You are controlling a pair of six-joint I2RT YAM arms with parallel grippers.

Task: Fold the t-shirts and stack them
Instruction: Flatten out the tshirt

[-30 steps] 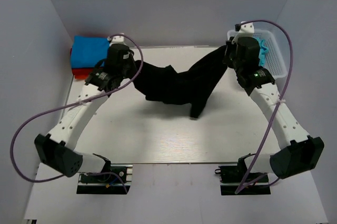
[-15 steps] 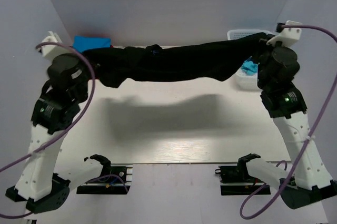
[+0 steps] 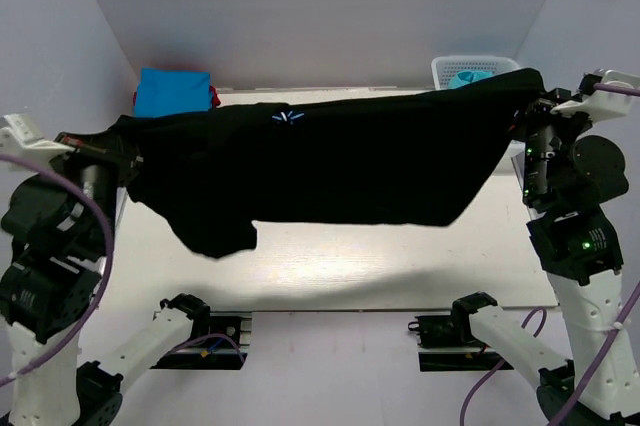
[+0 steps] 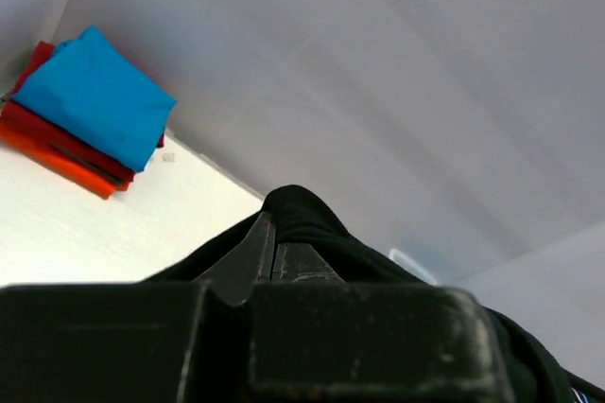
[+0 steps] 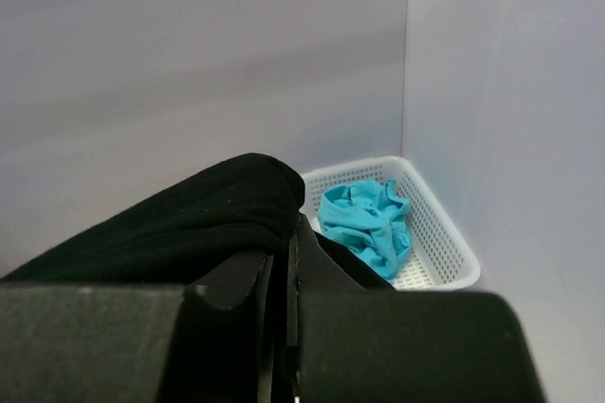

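Black t-shirt (image 3: 340,161) looks soft, light, saggy, stretched left to right; left gripper (image 4: 274,237) and right gripper (image 5: 288,233) each pinched tight on 1 end. Grip corners, not middle.

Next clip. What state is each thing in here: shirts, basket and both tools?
black t-shirt: spread out, held in the air at both ends
red t-shirt: folded, far left corner
blue t-shirt: folded, lying on the red t-shirt
basket: upright, far right corner
turquoise t-shirt: crumpled, inside the basket
left tool: shut on the black t-shirt
right tool: shut on the black t-shirt
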